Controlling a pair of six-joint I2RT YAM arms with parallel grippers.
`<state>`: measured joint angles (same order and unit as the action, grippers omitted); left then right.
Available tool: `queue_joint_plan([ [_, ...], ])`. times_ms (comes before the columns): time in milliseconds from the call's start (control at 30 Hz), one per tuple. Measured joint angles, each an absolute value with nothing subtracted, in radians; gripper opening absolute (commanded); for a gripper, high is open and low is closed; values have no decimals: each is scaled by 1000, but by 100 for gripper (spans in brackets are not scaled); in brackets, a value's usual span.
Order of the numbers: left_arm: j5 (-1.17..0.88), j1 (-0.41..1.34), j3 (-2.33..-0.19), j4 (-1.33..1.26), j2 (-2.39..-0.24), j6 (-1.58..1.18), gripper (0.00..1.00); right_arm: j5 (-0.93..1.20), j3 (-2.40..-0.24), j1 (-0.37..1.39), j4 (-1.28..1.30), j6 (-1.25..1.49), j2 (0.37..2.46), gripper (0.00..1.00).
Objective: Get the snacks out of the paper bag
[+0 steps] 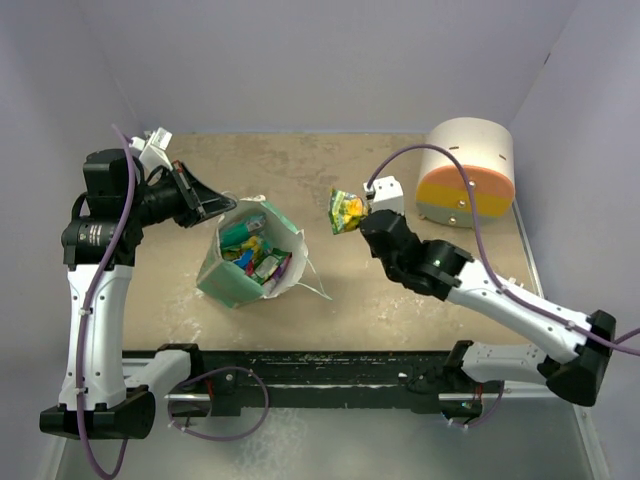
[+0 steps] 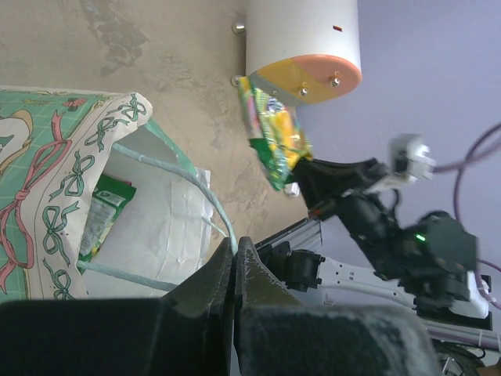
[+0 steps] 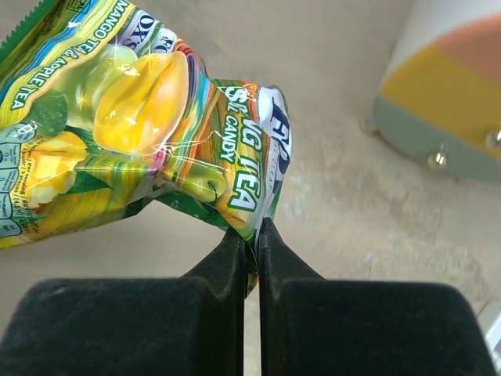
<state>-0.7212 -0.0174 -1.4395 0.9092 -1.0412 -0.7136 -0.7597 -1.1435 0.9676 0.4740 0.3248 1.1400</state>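
Yellow-green packet (image 1: 346,211) is out, pinched in my right fingers (image 3: 223,270) mid-frame over the worktop (image 1: 300,160); left fingers (image 2: 211,278) pressed together at the rim of the paper bag (image 1: 222,280), centre-left, several snacks (image 1: 248,250) left inside.

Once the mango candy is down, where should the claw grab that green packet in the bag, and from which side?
Probably its upper edge: the green packet sits in the paper bag, walled in on every side. Come down through the open mouth from the right, clear of the left claw at the far rim.
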Motion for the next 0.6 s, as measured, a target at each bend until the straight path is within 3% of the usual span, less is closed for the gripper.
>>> queue_joint_plan([
  [200, -718, -17, -1439, 911, -1041, -714, 0, -678, -991, 832, 535, 511, 1258, 0],
  [467, -718, -17, -1439, 909, -1041, -719, 0, -621, -905, 823, 581, 685, 1411, 0],
  [533, -718, -17, -1439, 910, -1041, -719, 0, -607, -891, 823, 587, 711, 1420, 7],
  [600, -718, -17, -1439, 910, -1041, -719, 0, -576, -890, 823, 578, 713, 1425, 25],
])
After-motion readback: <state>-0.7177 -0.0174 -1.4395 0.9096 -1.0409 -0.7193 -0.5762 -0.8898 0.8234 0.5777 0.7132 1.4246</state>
